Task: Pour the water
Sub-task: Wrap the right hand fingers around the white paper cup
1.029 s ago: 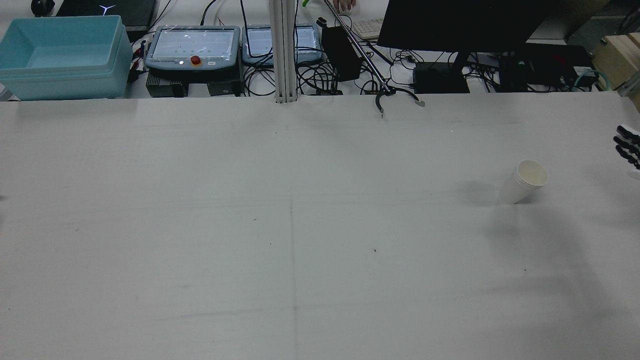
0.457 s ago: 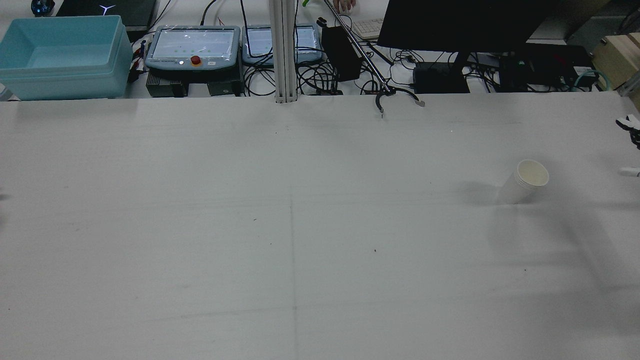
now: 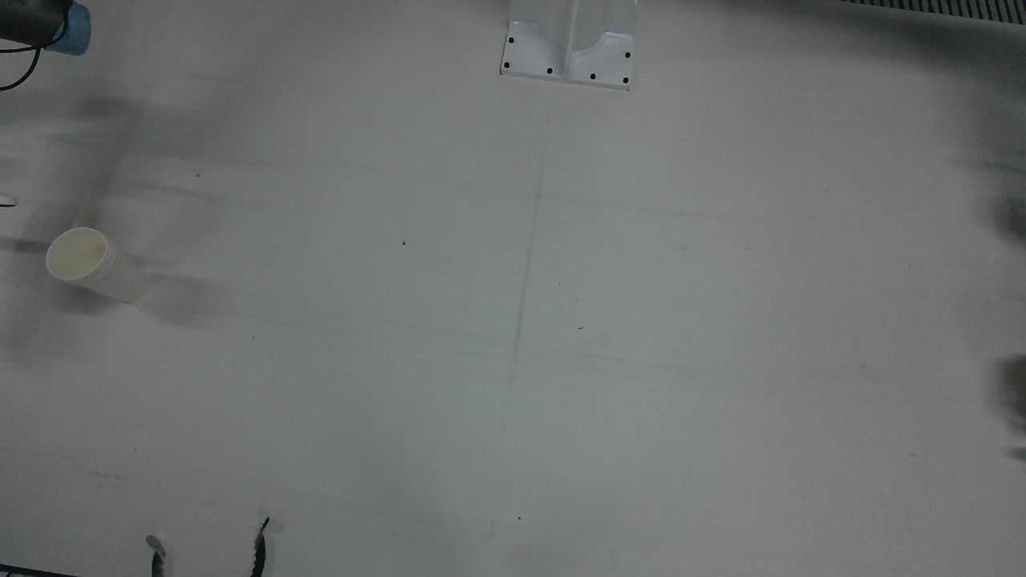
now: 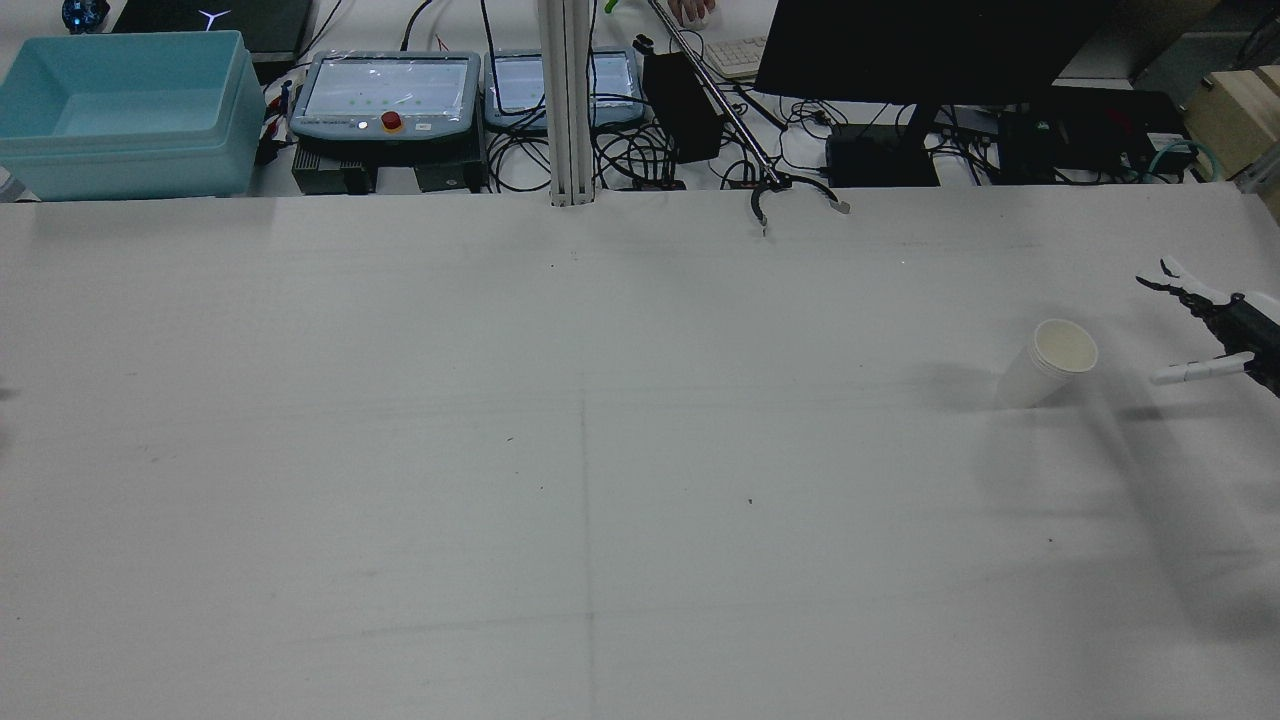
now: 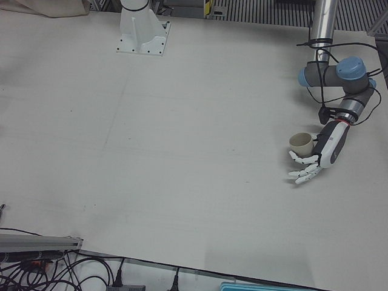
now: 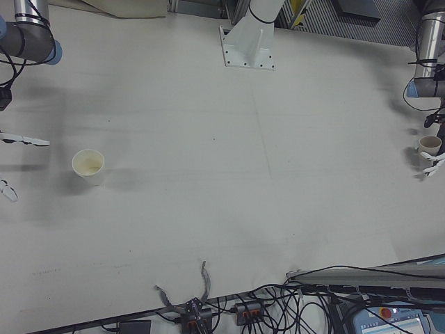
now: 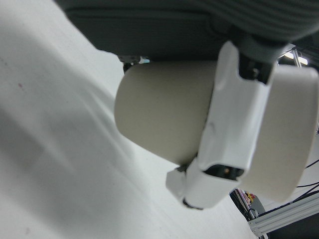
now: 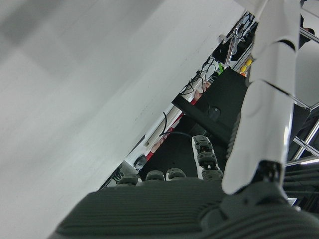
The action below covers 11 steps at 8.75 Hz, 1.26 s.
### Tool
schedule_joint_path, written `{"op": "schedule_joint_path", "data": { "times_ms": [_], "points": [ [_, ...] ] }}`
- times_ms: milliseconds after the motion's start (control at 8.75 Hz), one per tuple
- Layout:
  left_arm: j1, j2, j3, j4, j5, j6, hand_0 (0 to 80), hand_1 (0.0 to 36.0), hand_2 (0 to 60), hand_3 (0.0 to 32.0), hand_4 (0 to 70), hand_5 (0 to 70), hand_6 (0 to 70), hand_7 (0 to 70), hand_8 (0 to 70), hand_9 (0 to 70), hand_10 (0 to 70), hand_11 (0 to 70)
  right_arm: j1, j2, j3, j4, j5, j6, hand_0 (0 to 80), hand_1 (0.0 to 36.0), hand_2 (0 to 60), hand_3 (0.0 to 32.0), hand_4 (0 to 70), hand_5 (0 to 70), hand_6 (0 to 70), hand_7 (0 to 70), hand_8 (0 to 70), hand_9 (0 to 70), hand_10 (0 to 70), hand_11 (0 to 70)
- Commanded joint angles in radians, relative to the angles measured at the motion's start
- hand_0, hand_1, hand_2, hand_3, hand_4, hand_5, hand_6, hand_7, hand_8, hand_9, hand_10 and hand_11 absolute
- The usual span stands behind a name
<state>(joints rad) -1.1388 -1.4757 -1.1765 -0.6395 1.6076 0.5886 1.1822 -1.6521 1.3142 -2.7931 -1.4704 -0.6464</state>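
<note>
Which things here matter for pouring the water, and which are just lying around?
For the job: right hand, right cup beside it, left hand, left cup in its grip.
Lying about: grabber tool at the table's far edge, blue bin, teach pendant.

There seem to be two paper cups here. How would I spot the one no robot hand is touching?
Start at the white table and look to the half before the robot's right arm. The free paper cup stands alone there, the right hand open beside it, while the other cup is held in the left hand.
</note>
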Motion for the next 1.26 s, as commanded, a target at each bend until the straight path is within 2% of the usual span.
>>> {"op": "schedule_joint_path", "data": {
  "times_ms": [0, 343, 571, 686, 800, 914, 1029, 1143],
  "points": [
    [-0.001, 0.008, 0.0, -0.006, 0.0, -0.003, 80.0, 36.0, 60.0, 0.0, 70.0, 70.0, 23.7, 21.7, 13.6, 12.8, 10.3, 18.2, -0.168, 0.0, 0.045, 0.0, 0.074, -0.068, 57.2, 24.7, 9.7, 0.0, 0.0, 10.5, 0.0, 4.0, 0.0, 0.0, 0.0, 0.0],
    [-0.001, 0.009, 0.0, -0.006, 0.0, -0.016, 80.0, 36.0, 60.0, 0.0, 70.0, 70.0, 23.5, 21.7, 13.4, 12.6, 10.3, 18.2, -0.251, -0.005, 0.076, -0.002, 0.123, -0.09, 58.6, 26.2, 12.1, 0.0, 3.7, 12.3, 0.0, 6.2, 0.0, 0.0, 0.0, 0.0],
    [-0.001, 0.009, 0.0, -0.008, 0.0, -0.016, 80.0, 36.0, 60.0, 0.0, 70.0, 70.0, 23.2, 21.6, 13.3, 12.5, 10.2, 18.0, -0.301, -0.003, 0.095, -0.002, 0.178, -0.091, 59.5, 26.8, 12.2, 0.0, 4.1, 13.0, 0.4, 7.0, 0.0, 0.0, 0.0, 0.0],
    [-0.001, 0.009, -0.002, -0.008, 0.002, -0.016, 80.0, 36.0, 60.0, 0.0, 70.0, 70.0, 23.1, 21.6, 13.4, 12.5, 10.2, 18.0, -0.329, -0.003, 0.112, -0.002, 0.215, -0.091, 61.4, 28.6, 14.8, 0.0, 6.9, 14.7, 1.9, 9.6, 0.0, 0.5, 0.0, 0.0],
    [-0.001, 0.009, -0.002, -0.011, 0.0, -0.018, 80.0, 36.0, 60.0, 0.0, 70.0, 70.0, 23.0, 21.6, 13.3, 12.4, 10.0, 17.6, -0.354, -0.005, 0.141, -0.014, 0.249, -0.093, 77.5, 35.0, 24.5, 0.0, 19.4, 26.1, 12.6, 25.2, 6.8, 12.3, 5.1, 11.0],
    [-0.003, 0.012, -0.006, -0.009, 0.002, -0.019, 80.0, 36.0, 60.0, 0.0, 70.0, 70.0, 23.0, 21.6, 13.3, 12.4, 9.9, 17.5, -0.371, -0.012, 0.175, -0.023, 0.287, -0.114, 80.0, 36.0, 36.4, 0.0, 34.6, 46.1, 33.3, 51.2, 31.1, 44.3, 27.8, 43.8],
    [-0.001, 0.023, -0.011, -0.011, 0.0, -0.022, 80.0, 36.0, 60.0, 0.0, 70.0, 70.0, 23.4, 21.7, 13.4, 12.5, 10.2, 17.9, -0.374, -0.026, 0.198, -0.041, 0.295, -0.124, 80.0, 36.0, 60.0, 0.0, 49.9, 58.1, 52.5, 67.6, 50.5, 67.8, 47.5, 70.0],
    [-0.001, 0.029, -0.028, 0.0, 0.0, -0.021, 80.0, 36.0, 60.0, 0.0, 70.0, 70.0, 23.7, 21.7, 13.5, 12.5, 10.2, 18.1, -0.372, -0.063, 0.241, -0.048, 0.297, -0.124, 80.0, 36.0, 60.0, 0.0, 45.3, 56.1, 52.2, 66.7, 50.9, 68.3, 49.8, 70.0]
  ]
}}
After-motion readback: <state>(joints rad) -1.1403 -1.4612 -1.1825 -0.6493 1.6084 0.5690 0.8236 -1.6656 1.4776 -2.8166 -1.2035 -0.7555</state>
